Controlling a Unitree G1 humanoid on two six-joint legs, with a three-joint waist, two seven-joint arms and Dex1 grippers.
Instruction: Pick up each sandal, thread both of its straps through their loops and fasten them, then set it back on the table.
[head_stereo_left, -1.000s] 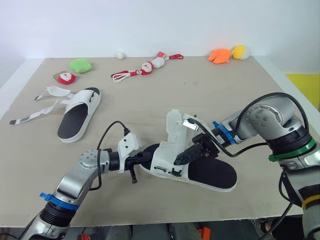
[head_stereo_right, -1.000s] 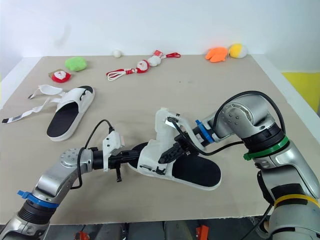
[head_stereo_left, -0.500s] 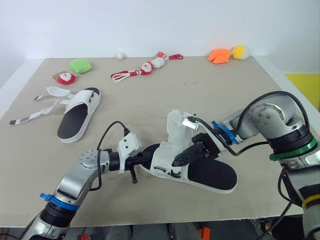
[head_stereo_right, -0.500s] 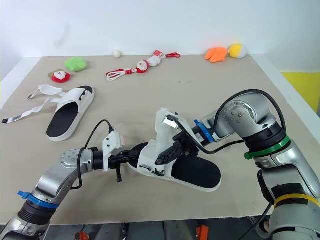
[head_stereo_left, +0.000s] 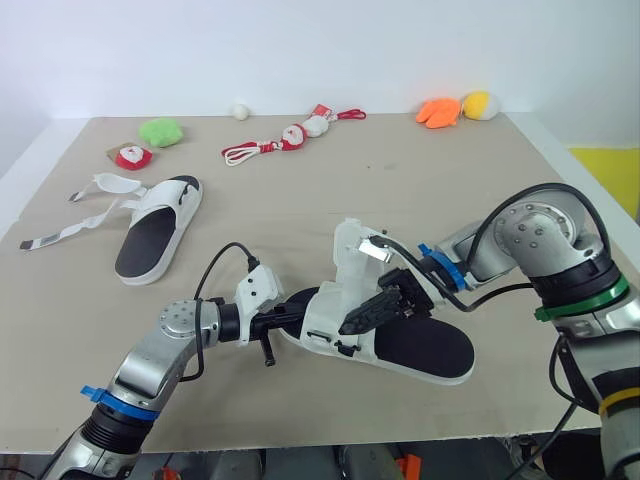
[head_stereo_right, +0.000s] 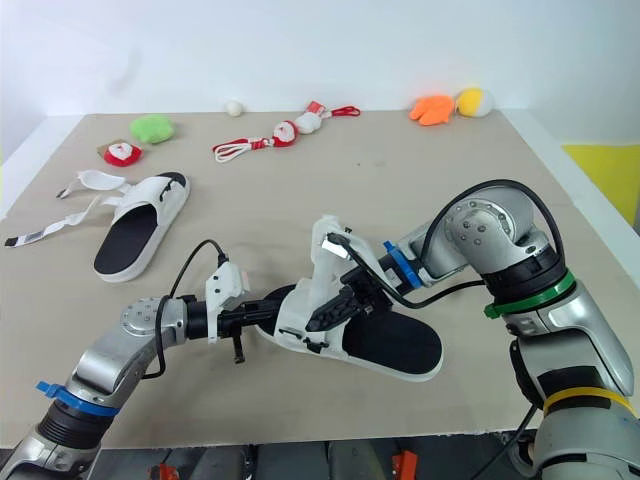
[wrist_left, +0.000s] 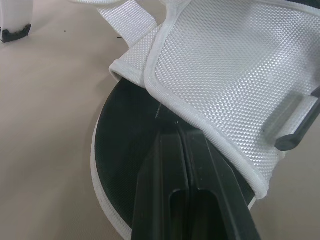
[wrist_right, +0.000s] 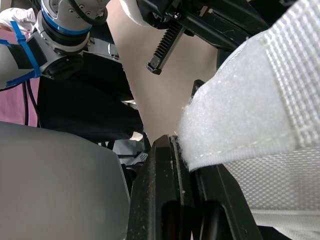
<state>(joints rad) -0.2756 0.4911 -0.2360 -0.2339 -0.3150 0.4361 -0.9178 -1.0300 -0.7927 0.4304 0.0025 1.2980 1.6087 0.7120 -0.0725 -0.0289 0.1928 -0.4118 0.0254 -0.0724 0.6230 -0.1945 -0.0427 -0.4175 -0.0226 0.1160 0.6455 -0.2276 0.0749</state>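
The near sandal (head_stereo_left: 425, 348), white with a black sole, lies at the table's middle front with its upper raised. My left gripper (head_stereo_left: 303, 318) is shut on the sandal's toe end, its fingers (wrist_left: 172, 165) pressed together at the edge of the white mesh upper (wrist_left: 235, 70). From the right, my right gripper (head_stereo_left: 366, 316) is shut on a white strap (wrist_right: 250, 95) beside the upper. A second sandal (head_stereo_left: 156, 226) lies flat at the far left. Its loose straps (head_stereo_left: 72, 226) trail to the left.
Along the back edge sit a green plush (head_stereo_left: 160, 130), a red and white toy (head_stereo_left: 130, 156), a small white ball (head_stereo_left: 240, 110), red-corded toys (head_stereo_left: 290, 136), and orange (head_stereo_left: 438, 111) and yellow (head_stereo_left: 481, 104) plushes. The table edge (head_stereo_left: 300, 435) runs close in front.
My right gripper has shifted a little to the left and down with the strap in it. The left gripper and the far sandal have not moved.
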